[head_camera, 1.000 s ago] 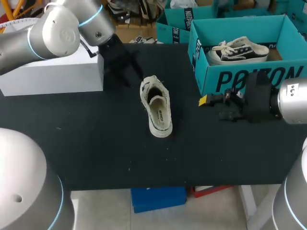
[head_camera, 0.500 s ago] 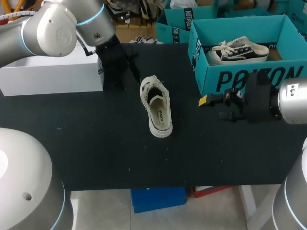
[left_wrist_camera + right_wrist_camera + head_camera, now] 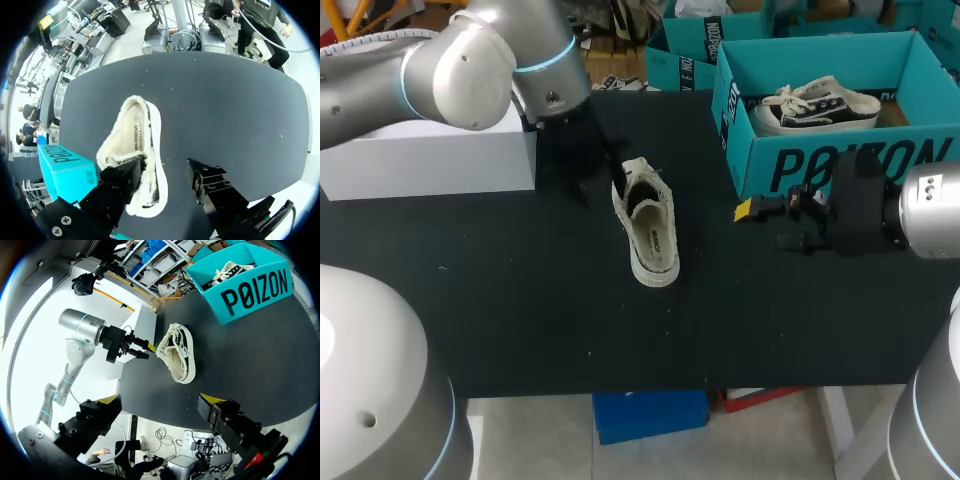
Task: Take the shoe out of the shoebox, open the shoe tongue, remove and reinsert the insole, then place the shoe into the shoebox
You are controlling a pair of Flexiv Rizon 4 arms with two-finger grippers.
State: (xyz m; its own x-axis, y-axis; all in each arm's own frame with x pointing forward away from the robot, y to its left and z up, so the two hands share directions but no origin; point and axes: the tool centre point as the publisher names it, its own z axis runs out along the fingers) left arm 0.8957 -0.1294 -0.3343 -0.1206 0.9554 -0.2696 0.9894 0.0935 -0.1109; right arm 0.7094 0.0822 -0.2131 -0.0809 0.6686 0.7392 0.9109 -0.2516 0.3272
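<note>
From above, the shoe (image 3: 648, 222) lies mid-tabletop, outside the shoebox (image 3: 820, 165) at the far right corner. The left gripper (image 3: 603, 172) is at the shoe's far end, and the right gripper (image 3: 765, 225) hangs beside the box. Left wrist: jaws open, one finger against the lining, holding nothing. Right wrist: jaws wide, empty. The tongue seems next, and it needs a firm pinch.

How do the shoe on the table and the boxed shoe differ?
The table shoe lies on the black table, opening upward; the boxed shoe rests inside the teal shoebox. The boxed shoe has a cream sole, as does the table shoe. Both are pale sneakers.
</note>
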